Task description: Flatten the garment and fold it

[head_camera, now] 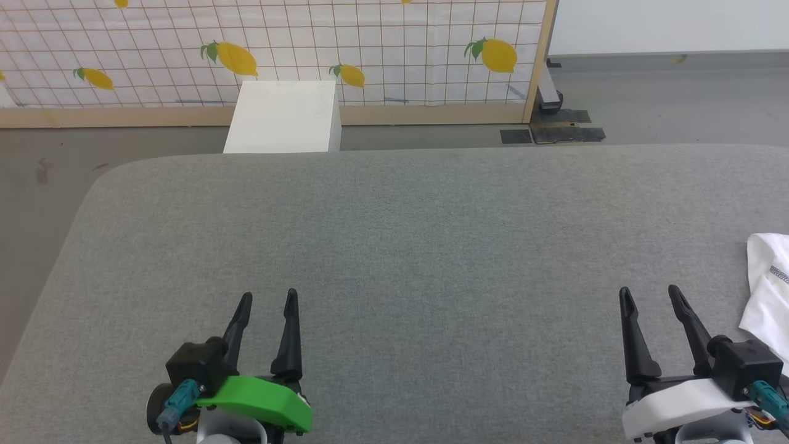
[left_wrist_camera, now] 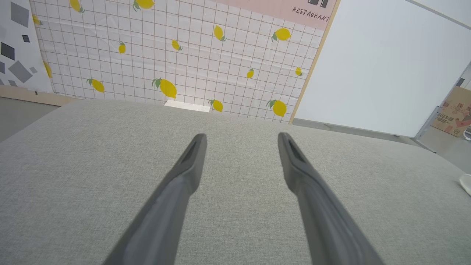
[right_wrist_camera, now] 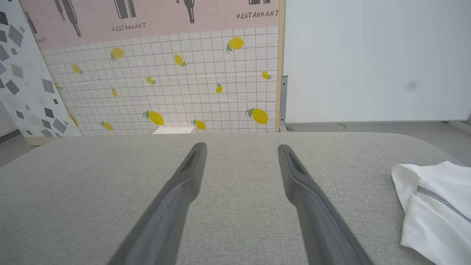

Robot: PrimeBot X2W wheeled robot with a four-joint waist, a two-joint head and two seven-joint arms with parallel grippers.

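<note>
The garment (head_camera: 767,283) is a white shirt with dark dotted stitching, bunched at the far right edge of the grey padded table (head_camera: 394,246); most of it runs out of the head view. In the right wrist view the garment (right_wrist_camera: 434,206) lies to the right of my fingers, apart from them. My right gripper (head_camera: 648,295) stands open just left of it with nothing between its fingers. At the lower left my left gripper (head_camera: 269,300) is open over bare fabric. A small white edge of the garment (left_wrist_camera: 466,183) shows at the right border of the left wrist view.
A white box (head_camera: 285,117) stands on the floor beyond the table's far edge. Behind it is a lemon-patterned screen (head_camera: 370,49) with a wooden frame. Grey floor lies to the left and far right of the table.
</note>
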